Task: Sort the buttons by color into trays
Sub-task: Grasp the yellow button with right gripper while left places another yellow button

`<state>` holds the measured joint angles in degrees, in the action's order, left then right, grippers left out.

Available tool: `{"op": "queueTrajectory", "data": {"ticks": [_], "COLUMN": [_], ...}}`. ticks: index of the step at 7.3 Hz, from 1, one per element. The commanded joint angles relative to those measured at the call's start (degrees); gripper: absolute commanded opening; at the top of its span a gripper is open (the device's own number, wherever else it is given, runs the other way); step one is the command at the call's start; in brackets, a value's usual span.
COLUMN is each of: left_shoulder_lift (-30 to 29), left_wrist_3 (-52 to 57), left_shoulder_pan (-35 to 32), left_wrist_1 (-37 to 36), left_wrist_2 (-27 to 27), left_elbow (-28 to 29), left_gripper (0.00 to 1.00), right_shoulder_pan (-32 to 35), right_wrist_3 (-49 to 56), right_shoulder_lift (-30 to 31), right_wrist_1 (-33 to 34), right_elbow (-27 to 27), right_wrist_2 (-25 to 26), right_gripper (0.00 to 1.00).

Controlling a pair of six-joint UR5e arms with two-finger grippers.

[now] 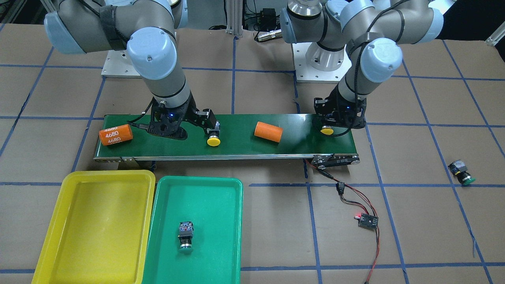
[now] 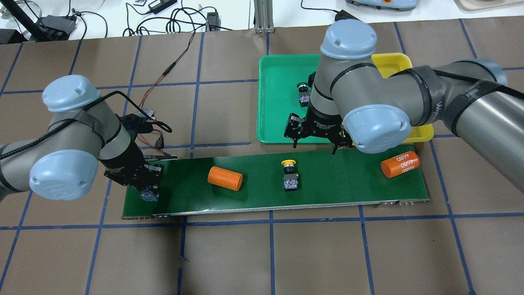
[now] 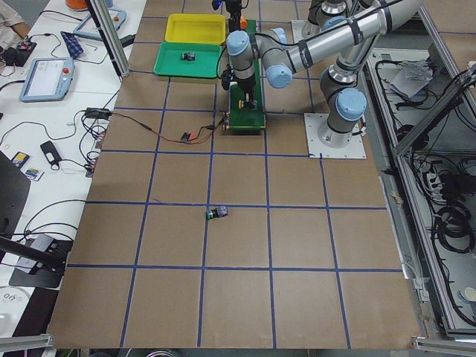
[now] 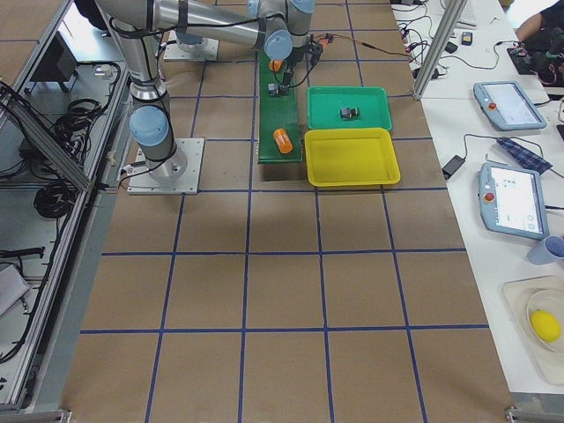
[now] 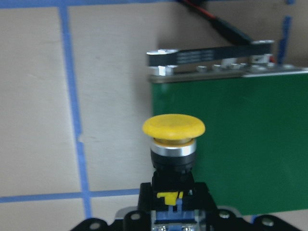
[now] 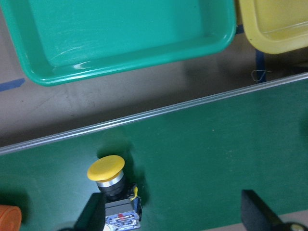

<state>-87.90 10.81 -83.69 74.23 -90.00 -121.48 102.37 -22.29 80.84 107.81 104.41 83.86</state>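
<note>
Left fingers (image 5: 132,219): pinching your yellow button (image 5: 173,127) at the belt (image 5: 250,144) end.
Right fingers (image 6: 257,211): spread, over that belt.

Table (image 1: 276,236) bearing conveyor belt (image 1: 240,144), yellow tray (image 1: 98,228), green tray (image 1: 213,205), loose green button (image 1: 463,174)

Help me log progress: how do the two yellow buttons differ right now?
The held button sits clamped in the left gripper at the belt end. The loose button lies on its side mid-belt, near the open right gripper. Shared: yellow caps, both outside the yellow tray.
</note>
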Motion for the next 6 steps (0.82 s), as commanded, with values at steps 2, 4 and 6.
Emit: {"op": "queueTrajectory", "data": {"ticks": [2,4,6], "left_shoulder_lift": [-1.1,-1.4,-1.6], "left_wrist_3": [-1.8,0.2,5.8], "left_shoulder_pan": [-2.7,-1.3,6.6], "left_wrist_1": [-4.3,-7.0,-4.1], "left_wrist_2": [-0.4,-1.0,-2.5], "left_elbow": [-0.7,0.9,6.1], "left_gripper": [0.41,1.0,1.0], "right_shoulder_pan": [0.9,2.2,2.4], "right_wrist_3": [3.6,3.4,2.8], "right_shoulder_lift": [-2.7,-5.5,-6.0], "right_wrist_1": [0.5,0.4,0.2], "right_elbow": [0.6,0.8,1.0], "right_wrist_2": [-0.5,-0.5,0.0], "right_gripper": [1.0,1.0,1.0]}}
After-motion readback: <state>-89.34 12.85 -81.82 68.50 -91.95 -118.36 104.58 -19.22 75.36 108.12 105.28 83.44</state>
